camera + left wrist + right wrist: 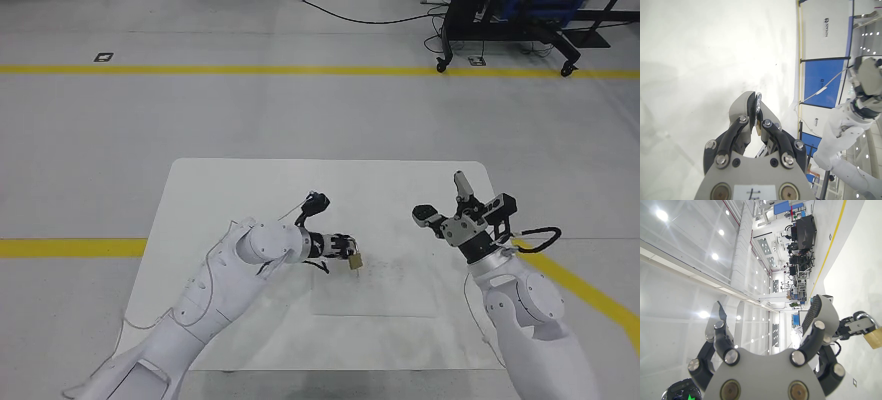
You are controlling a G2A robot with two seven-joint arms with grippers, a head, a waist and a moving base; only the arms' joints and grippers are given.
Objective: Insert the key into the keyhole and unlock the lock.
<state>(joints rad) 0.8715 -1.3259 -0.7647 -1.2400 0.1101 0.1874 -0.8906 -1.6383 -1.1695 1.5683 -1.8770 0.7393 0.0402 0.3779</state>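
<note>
A small brass padlock [355, 261] with a silver shackle hangs just above the middle of the white table [230, 190]. My left gripper [346, 248] is shut on it. In the left wrist view the shackle [758, 103] is pinched between the pads and the brass body [759, 129] sits further back between the fingers. My right gripper [445, 199] is raised over the right part of the table, open with nothing between its fingers [814, 310]. It points past the padlock [873, 338] and the left gripper [860, 325], which are a short way off to its side.
The table's right edge [497, 260] runs under the right arm. A black wheeled frame [510, 30] stands on the floor far behind the table. Yellow floor lines [200, 69] run behind and beside the table.
</note>
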